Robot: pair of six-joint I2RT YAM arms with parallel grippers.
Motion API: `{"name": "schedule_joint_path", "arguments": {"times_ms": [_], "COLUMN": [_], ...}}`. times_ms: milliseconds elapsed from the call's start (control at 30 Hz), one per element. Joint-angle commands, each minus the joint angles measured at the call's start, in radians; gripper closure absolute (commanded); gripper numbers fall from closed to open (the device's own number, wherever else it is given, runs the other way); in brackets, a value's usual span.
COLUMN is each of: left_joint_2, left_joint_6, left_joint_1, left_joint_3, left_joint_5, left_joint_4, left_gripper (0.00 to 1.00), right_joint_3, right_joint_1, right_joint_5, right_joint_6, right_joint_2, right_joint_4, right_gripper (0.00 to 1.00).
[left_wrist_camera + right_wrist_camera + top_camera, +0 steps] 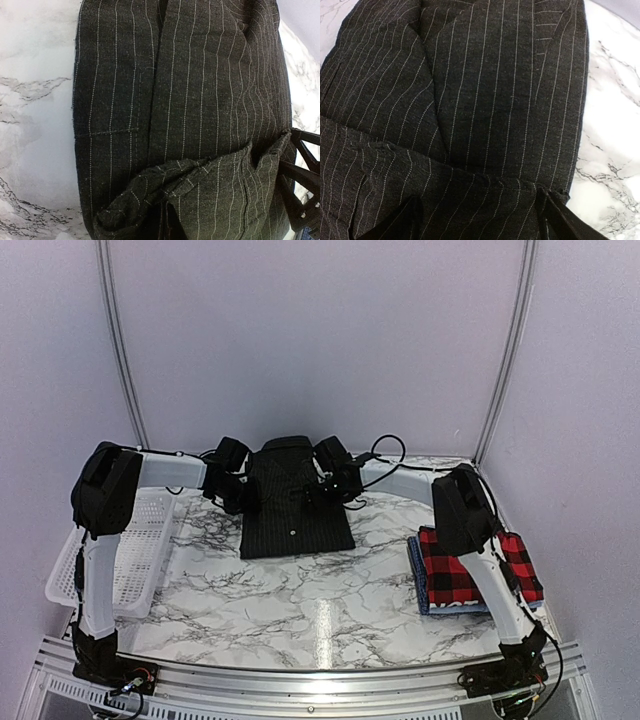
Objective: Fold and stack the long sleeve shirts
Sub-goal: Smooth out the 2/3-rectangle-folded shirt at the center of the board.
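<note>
basket (140, 540): far left on the surface, white mesh, partly behind left arm; parked off to the side, apart from the fold area.
left jaws: closed tight at left edge of the shirt. Cloth bunched up toward wrist camera, so judged pinching a fold of it. Own fingers seen at bottom of wrist view.
black pinstripe shirt (296, 520): back-middle of surface, between both jaws, collar toward far wall. Narrow rectangle, no sleeve sticking out from above. Laid flat with sides already folded inward.
right jaws: spread wide over right side of same shirt, fingers (560, 220) resting on cloth, gripping nothing. Release or pre-grasp, cannot tell which.
plaid shirt (450, 575): right side, folded, on top of blue shirt (416, 580). Stack partly hidden by right arm.
progress: judged two shirts stacked, pinstripe mid-fold, not yet on stack.
surface (300, 620): white marble print, grey veins, glare strip near middle.
room: plain pale walls (320, 340), metal corner poles (120, 350), aluminium rail (300, 680) at near edge.
</note>
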Motion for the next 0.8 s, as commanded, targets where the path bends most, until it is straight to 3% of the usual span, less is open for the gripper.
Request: {"name": "schedule_joint_path", "arguments": {"times_ms": [0, 367, 633, 767], "left_joint_2": [0.026, -0.012, -0.136, -0.229], "left_joint_6": [0.008, 0.041, 0.079, 0.070], "left_joint_1": [0.006, 0.005, 0.013, 0.012], "left_joint_3": [0.030, 0.054, 0.029, -0.072], "left_joint_5": [0.020, 0.002, -0.029, -0.028], "left_joint_4": [-0.020, -0.060, -0.113, -0.111], "left_gripper": [0.96, 0.88, 0.56, 0.45], "right_joint_3": [0.084, 0.099, -0.028, -0.228], "right_joint_1": [0.018, 0.016, 0.005, 0.005], "right_joint_5": [0.040, 0.030, 0.021, -0.018], "right_joint_6": [-0.026, -0.029, -0.035, -0.027], "right_joint_2": [0.058, 0.082, -0.110, -0.258], "right_joint_4": [-0.048, -0.069, -0.044, 0.035], "right_gripper": [0.22, 0.19, 0.18, 0.18]}}
